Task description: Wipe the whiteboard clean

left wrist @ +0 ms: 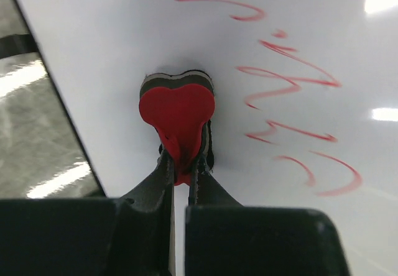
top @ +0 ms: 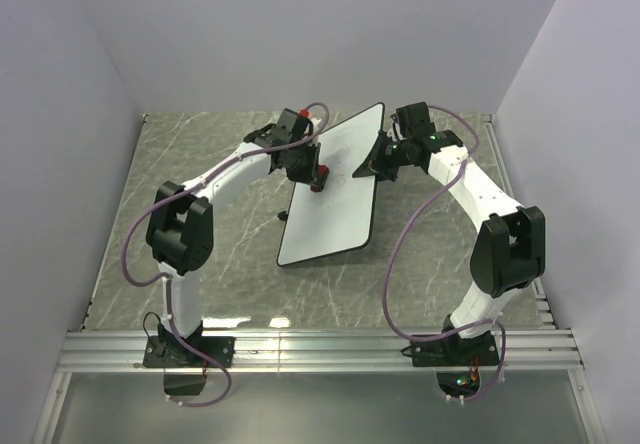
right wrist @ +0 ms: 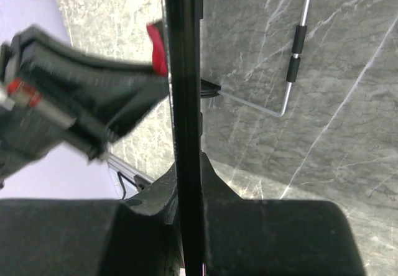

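The whiteboard [top: 335, 199] is a white board with a thin black rim, held tilted above the table. Red writing [left wrist: 292, 83] covers part of its face. My left gripper [top: 312, 176] [left wrist: 181, 164] is shut on a red heart-shaped eraser [left wrist: 177, 111] whose dark felt side presses against the board just left of the writing. My right gripper [top: 378, 159] [right wrist: 186, 170] is shut on the board's right edge; in the right wrist view I see the board [right wrist: 183, 71] edge-on as a black bar, with the red eraser [right wrist: 158, 49] and the left gripper beyond it.
The table [top: 200, 164] is grey marble with walls on three sides. The board's folded wire stand [right wrist: 292, 58] hangs behind it. An aluminium rail [top: 320, 349] runs along the near edge by the arm bases.
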Robot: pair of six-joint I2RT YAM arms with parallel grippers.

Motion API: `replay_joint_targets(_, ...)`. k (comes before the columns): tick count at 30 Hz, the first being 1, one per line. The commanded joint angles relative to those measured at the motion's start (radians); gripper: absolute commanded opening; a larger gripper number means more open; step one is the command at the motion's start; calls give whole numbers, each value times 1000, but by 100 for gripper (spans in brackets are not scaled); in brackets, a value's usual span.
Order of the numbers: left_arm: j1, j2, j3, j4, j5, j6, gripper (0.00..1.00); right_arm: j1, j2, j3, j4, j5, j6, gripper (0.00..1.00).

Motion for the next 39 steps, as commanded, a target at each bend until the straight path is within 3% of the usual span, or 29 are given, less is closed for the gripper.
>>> replay_joint_targets(1,-28,134,-19,-65,-36,14,0,56,16,26,-14,30,-102,0)
replay_joint_targets(8,-42,43,-55,0,177,52,0,58,24,29,-14,12,-106,0)
replay_joint_targets(15,-159,-24,133,-129,298,163,0,58,50,51,-31,-1,-131,0)
replay_joint_targets(21,-219,-34,187,-203,292,175,0,59,87,97,-69,4,-160,0)
replay_joint_targets(25,-217,-10,185,-192,178,129,0,58,103,124,-78,-4,-168,0)
replay_joint_targets(32,-85,125,210,-145,76,62,0,61,100,135,-98,-45,-195,0)
replay_joint_targets(39,67,337,389,-178,94,51,0,64,73,103,-132,-54,-234,0)
